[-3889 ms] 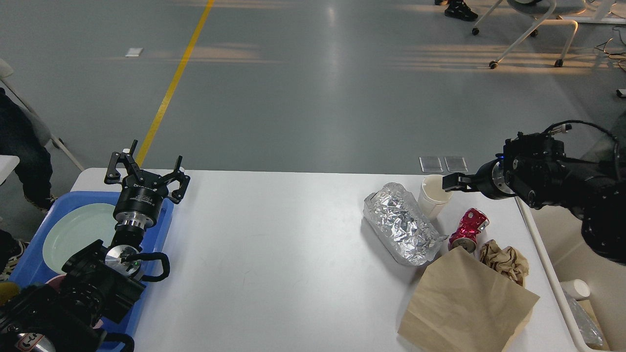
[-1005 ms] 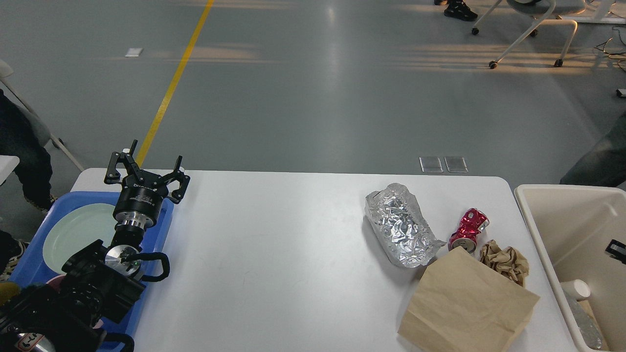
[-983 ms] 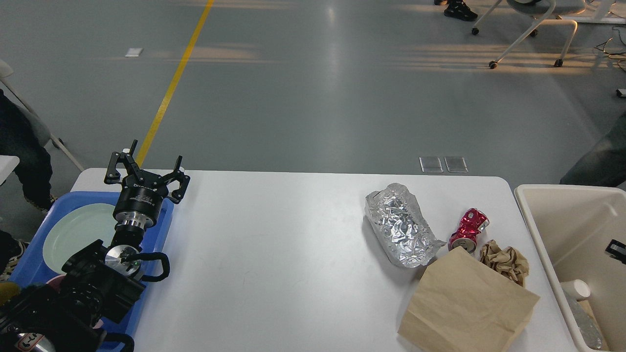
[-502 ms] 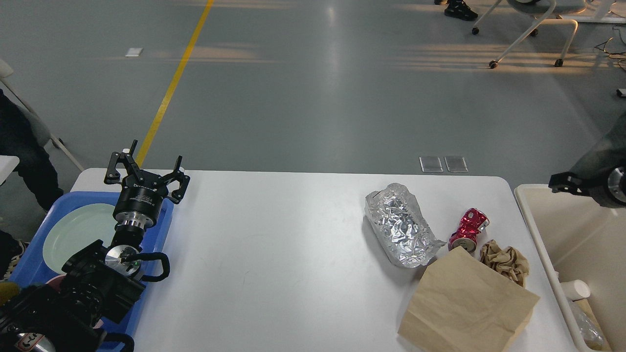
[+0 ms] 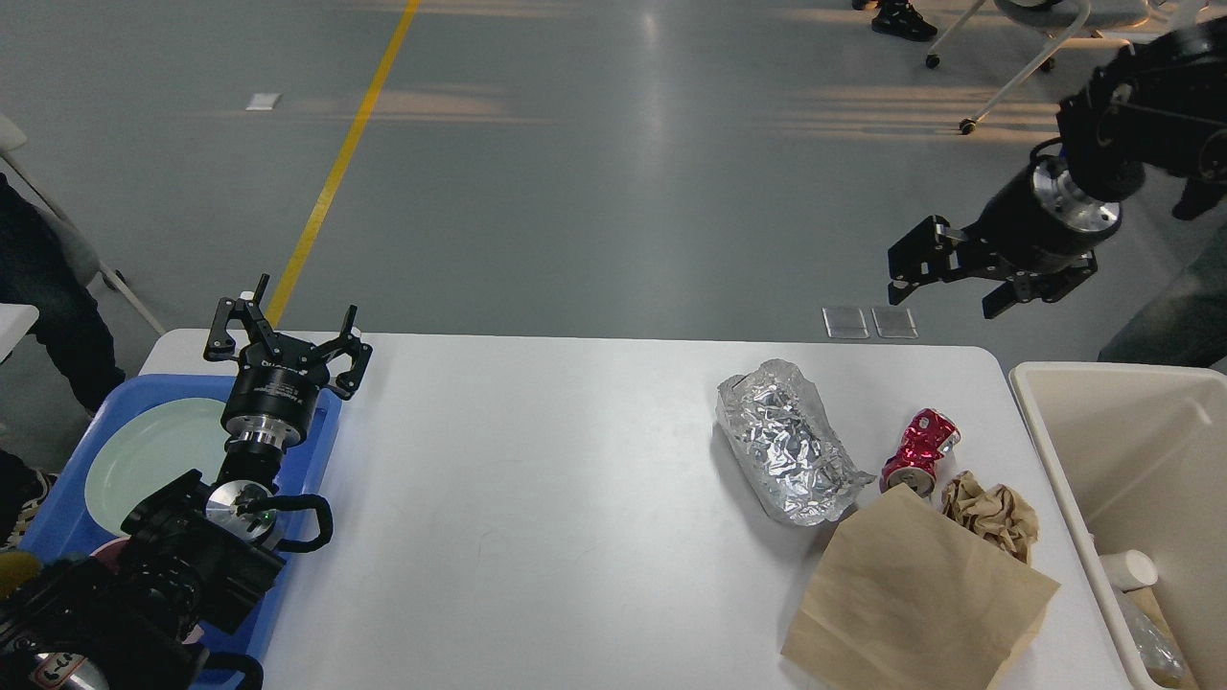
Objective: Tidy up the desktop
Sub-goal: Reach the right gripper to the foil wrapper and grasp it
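The white bench fills the lower middle of the room's view, its far edge running across just below the grey floor. At its left end sits a blue tray with a pale plate in it, and the left gripper hangs over the tray's far corner with its fingers spread wide and nothing between them. Toward the right end of the bench lies a cluster of rubbish: a crumpled foil pack, just beside it a crushed red can, a wad of brown paper next to the can, and a flat brown paper bag nearest the front edge, its upper corner touching the foil and overlapping the can's base. Just off the bench's right edge stands a beige bin, with a white cup lying low inside it. The right gripper is up in the air beyond the far right corner of the bench, well apart from the rubbish, its fingers open wide and empty.
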You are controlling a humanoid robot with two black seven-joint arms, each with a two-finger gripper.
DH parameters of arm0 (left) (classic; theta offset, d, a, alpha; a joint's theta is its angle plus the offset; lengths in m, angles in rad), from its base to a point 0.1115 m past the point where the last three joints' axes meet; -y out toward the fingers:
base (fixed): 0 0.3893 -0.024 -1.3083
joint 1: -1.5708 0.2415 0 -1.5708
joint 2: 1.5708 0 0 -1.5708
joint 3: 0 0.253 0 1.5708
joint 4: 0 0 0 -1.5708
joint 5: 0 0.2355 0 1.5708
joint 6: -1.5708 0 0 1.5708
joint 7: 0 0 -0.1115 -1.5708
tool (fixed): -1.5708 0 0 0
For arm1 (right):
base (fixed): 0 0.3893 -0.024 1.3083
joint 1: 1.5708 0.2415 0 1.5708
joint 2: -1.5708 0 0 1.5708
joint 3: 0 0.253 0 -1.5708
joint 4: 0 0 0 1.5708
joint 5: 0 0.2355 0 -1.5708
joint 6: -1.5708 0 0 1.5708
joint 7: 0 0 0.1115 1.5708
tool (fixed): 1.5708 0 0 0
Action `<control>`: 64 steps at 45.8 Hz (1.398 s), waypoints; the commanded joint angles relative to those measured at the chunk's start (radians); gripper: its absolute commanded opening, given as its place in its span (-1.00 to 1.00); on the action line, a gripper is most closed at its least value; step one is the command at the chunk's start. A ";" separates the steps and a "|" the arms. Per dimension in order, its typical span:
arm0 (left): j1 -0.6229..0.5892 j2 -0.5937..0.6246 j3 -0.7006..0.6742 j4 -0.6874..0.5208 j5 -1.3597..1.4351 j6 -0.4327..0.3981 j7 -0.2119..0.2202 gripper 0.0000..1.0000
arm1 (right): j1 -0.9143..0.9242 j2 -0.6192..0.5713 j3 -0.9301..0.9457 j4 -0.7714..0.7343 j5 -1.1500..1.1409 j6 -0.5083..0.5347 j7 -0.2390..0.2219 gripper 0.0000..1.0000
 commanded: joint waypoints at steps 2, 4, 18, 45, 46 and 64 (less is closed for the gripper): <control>0.000 0.001 0.000 0.000 0.000 0.000 0.000 0.93 | -0.139 0.090 0.011 -0.038 0.000 -0.099 -0.002 1.00; 0.000 0.000 0.000 0.000 0.000 0.000 0.000 0.93 | -0.205 0.135 0.011 -0.055 0.000 -0.154 -0.003 1.00; 0.000 0.000 0.000 0.000 0.000 0.000 0.000 0.93 | -0.456 0.316 0.010 -0.139 0.000 -0.346 -0.003 1.00; 0.000 0.001 0.000 0.000 0.000 0.000 0.000 0.93 | -0.631 0.411 0.010 -0.279 0.000 -0.495 -0.028 0.77; 0.000 0.000 0.000 0.000 0.000 0.000 0.000 0.93 | -0.641 0.412 0.010 -0.283 0.000 -0.504 -0.032 0.72; 0.000 0.000 0.000 0.000 0.000 0.000 0.000 0.93 | -0.680 0.420 0.011 -0.296 0.011 -0.536 -0.078 -1.00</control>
